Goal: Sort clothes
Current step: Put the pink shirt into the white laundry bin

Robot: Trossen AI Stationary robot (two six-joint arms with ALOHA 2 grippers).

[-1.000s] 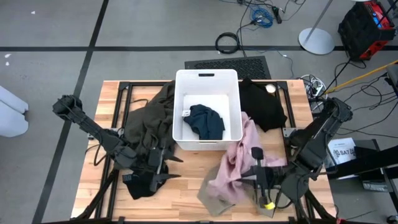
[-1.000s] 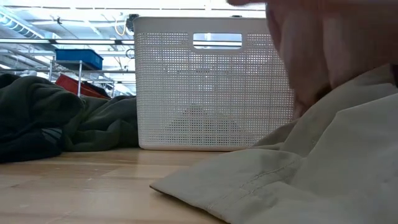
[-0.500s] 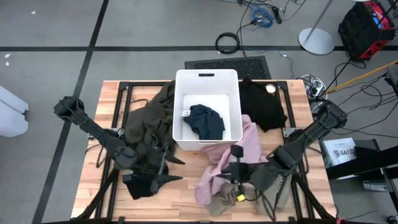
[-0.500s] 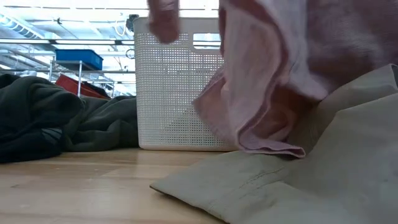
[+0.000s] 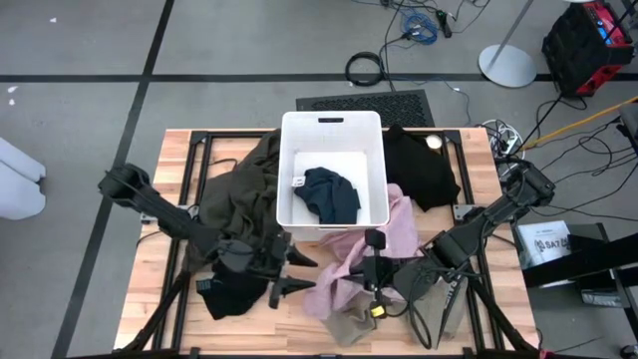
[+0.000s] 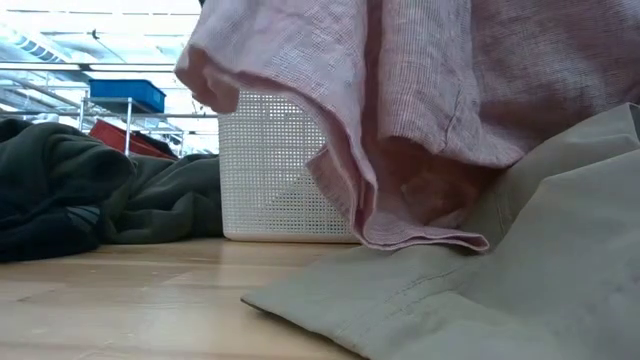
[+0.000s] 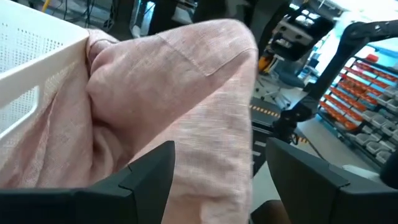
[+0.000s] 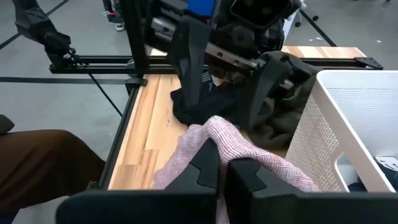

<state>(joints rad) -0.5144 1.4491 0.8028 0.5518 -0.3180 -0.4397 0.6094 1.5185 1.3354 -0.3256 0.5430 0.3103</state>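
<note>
The pale pink garment (image 5: 384, 239) lies bunched between the white bin (image 5: 332, 122) and the near edge, partly over a khaki garment (image 5: 349, 324). My right gripper (image 5: 357, 274) is shut on it. My left gripper (image 5: 294, 274) is open right beside the pink garment's left edge, and the cloth (image 7: 186, 106) lies by its fingertips. A navy garment (image 5: 329, 194) lies in the bin. The large olive garment (image 5: 239, 194) lies left of the bin, with a black one (image 5: 224, 297) at its near end. Another black garment (image 5: 424, 170) lies right of the bin. My right gripper pinches a raised bunch of the pink garment (image 8: 219, 134) between its two fingers, coming level from the table's right. The cloth is lifted there and hangs slack, its lower hem (image 6: 420, 240) on the khaki garment (image 6: 480, 290). My left gripper's fingers (image 7: 149, 177) stand close by the pink cloth; whether they touch it cannot be told.
The bin's wall (image 6: 270, 170) stands close behind the pink cloth. The olive pile (image 6: 90, 190) takes up the left half of the table. Bare wood (image 5: 169, 319) shows at the near left corner. The table's black frame rails run along both sides.
My right gripper has gone toward the table's left with the pink garment, drawing it across over the khaki one and lowering it. My left gripper has gone toward the table's right, up to the pink garment's edge.
</note>
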